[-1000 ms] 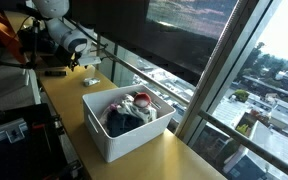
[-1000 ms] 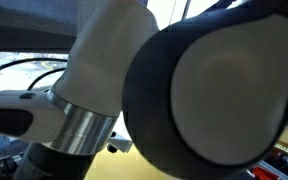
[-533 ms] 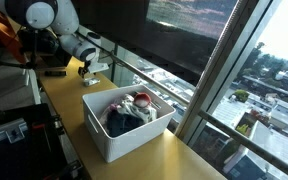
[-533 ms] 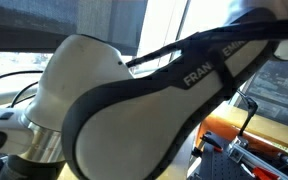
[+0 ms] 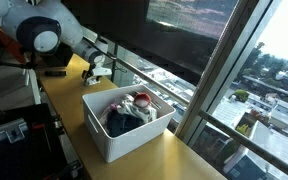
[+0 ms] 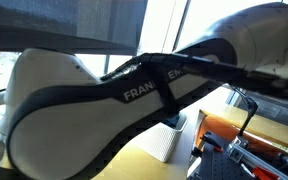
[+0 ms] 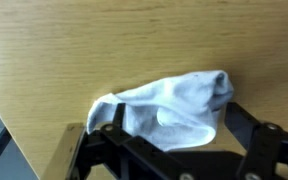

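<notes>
The only writing that can be read is on the white and black robot arm (image 6: 134, 95), which fills most of an exterior view: the white capitals "FRAN" run along its dark band at the centre of the frame, and the rest of the word is cut off behind a black strap. No other label or brand shows in any view.

There is one black two-fingered gripper (image 7: 174, 125). In the wrist view it comes in from the bottom edge with its jaws spread wide, one finger at the lower left and one at the lower right. It holds nothing. One crumpled white cloth, perhaps a sock, (image 7: 174, 98) lies flat on the light wooden tabletop (image 7: 74, 40). It sits in the lower middle of that frame, between the two fingers and just above them, and whether either finger touches it cannot be told.

In an exterior view the gripper (image 5: 98, 70) hangs low over the table in the upper left of the frame, next to the window rail. One white rectangular plastic bin (image 5: 109, 140) stands in the centre of that frame, apart from the gripper. It holds a heap of dark, white and pink garments (image 5: 124, 118) and one red and white item (image 5: 141, 99) at the heap's right. One small black object (image 5: 54, 71) lies on the table left of the gripper. The window (image 5: 254, 90) on the right shows a city far below
</notes>
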Tool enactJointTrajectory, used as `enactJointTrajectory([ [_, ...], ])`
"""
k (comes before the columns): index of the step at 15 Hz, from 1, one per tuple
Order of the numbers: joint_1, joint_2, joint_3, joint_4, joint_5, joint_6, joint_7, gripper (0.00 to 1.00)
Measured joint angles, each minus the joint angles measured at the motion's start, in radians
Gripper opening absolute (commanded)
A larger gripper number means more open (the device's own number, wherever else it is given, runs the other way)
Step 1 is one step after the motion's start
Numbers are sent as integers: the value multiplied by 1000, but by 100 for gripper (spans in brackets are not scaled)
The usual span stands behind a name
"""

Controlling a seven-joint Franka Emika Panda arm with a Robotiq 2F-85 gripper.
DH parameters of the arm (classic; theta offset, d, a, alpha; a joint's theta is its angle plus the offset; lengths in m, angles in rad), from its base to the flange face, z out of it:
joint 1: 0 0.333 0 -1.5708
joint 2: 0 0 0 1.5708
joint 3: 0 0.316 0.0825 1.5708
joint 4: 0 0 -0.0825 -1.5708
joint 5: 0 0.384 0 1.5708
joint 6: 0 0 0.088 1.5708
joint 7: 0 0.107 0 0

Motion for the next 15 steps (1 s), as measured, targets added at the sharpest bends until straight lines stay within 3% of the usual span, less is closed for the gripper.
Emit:
enactJointTrajectory([
  [1, 11, 32, -9, 46, 0, -31, 7, 100],
  [2, 21, 64, -16, 92, 0, -57, 13, 75],
  [3, 27, 91, -19, 136, 0, -81, 18, 74],
  [6, 37, 148, -20, 244, 0, -156, 34, 49],
  [11, 19, 154, -39, 313, 1, -245, 56, 12],
  [13, -9, 133, -58, 308, 0, -260, 58, 0],
  [15, -47, 105, -86, 290, 0, -265, 59, 0],
])
